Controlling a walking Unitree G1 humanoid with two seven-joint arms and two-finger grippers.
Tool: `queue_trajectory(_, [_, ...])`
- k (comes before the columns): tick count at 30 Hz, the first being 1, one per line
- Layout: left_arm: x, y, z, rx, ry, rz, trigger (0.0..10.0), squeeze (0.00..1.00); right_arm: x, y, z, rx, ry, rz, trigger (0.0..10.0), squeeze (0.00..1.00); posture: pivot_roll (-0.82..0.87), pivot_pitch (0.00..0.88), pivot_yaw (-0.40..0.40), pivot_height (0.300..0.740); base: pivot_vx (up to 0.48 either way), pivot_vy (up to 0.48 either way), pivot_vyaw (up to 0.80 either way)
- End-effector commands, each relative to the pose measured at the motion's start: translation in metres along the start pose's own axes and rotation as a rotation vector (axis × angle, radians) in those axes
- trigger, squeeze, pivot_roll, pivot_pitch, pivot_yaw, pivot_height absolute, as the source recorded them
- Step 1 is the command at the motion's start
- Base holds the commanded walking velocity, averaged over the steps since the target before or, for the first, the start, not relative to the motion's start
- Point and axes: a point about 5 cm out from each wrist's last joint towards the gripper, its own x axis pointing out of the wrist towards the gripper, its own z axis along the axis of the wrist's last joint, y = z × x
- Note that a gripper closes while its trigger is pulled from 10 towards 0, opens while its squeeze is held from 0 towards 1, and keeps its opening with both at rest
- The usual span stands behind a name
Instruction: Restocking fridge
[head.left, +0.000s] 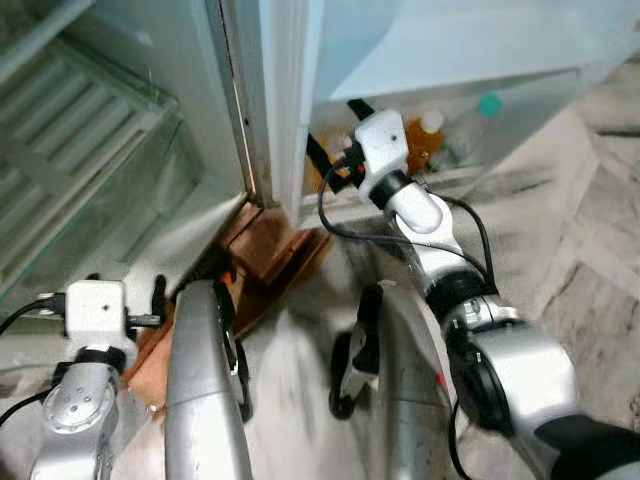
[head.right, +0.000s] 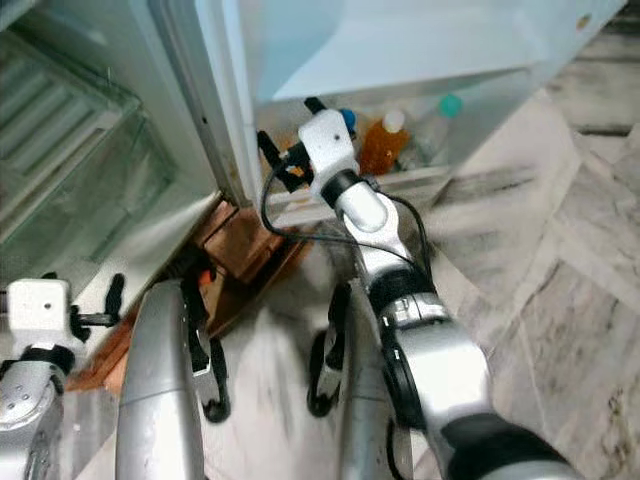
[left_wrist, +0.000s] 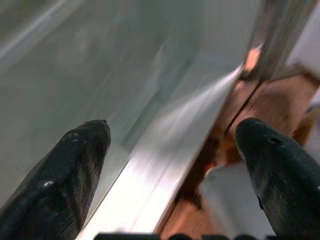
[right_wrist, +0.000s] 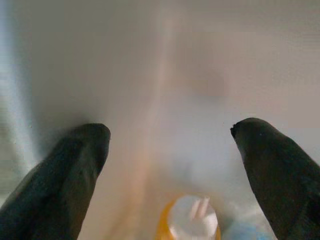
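Black fingers of the right gripper (right_wrist: 170, 150) stood spread wide and held nothing, hanging just above the white cap of an orange bottle (right_wrist: 189, 220) in the fridge door shelf (head.left: 450, 180). That bottle (head.right: 382, 142) stood upright in the shelf, with a blue-capped item (head.right: 346, 118) beside it on the left and a clear bottle with a teal cap (head.right: 440, 122) on the right. The right arm reached far forward to the open fridge door (head.right: 400, 40) from the robot's right side.

The left gripper (left_wrist: 172, 155) also had its fingers well apart and empty, low on the near left, facing the pale lower edge of the fridge cabinet (head.left: 130, 180) with its glass shelves. Brown cardboard (head.left: 270, 250) lay on the marble floor (head.left: 580, 250) between the cabinet and the door.

The step in hand looked like settling or checking a bottle in the door shelf. To do it well, the right gripper should stay centred over the cap, come straight down or lift straight up, and avoid brushing the neighbouring bottles, which stood close enough to tip. The shelf's front lip would need clearing on any sideways move.
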Motion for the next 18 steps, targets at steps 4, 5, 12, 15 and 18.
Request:
queue_trajectory(4, [0.004, -0.011, -0.004, -0.013, 0.001, -0.034, 10.0, 0.00, -0.031, 0.013, -0.016, 0.056, 0.006, -0.014, 10.0, 1.00, 0.15, 0.125, -0.073, 0.540, 0.000, 0.000, 0.00])
queue_trajectory(5, [0.004, -0.013, -0.003, -0.016, -0.004, -0.037, 10.0, 0.00, -0.038, 0.015, -0.019, 0.077, 0.012, -0.035, 10.0, 1.00, 0.15, 0.120, -0.073, 0.540, 0.000, 0.000, 0.00])
queue_trajectory(12, [0.000, -0.018, -0.009, -0.029, 0.000, -0.044, 10.0, 0.00, -0.093, 0.030, -0.038, 0.153, 0.129, -0.265, 10.0, 0.00, 0.14, 0.097, -0.066, 0.540, 0.000, 0.000, 0.00])
queue_trajectory(15, [0.000, -0.023, -0.009, -0.040, -0.005, -0.059, 10.0, 0.00, -0.108, 0.034, -0.042, 0.203, 0.176, -0.352, 10.0, 0.00, 0.14, 0.090, -0.066, 0.540, 0.000, 0.000, 0.00])
queue_trajectory(18, [0.002, -0.027, -0.008, -0.040, -0.011, -0.073, 10.0, 0.00, -0.110, 0.037, -0.036, 0.212, 0.161, -0.348, 10.0, 0.00, 0.12, 0.092, -0.062, 0.544, 0.000, 0.000, 0.00])
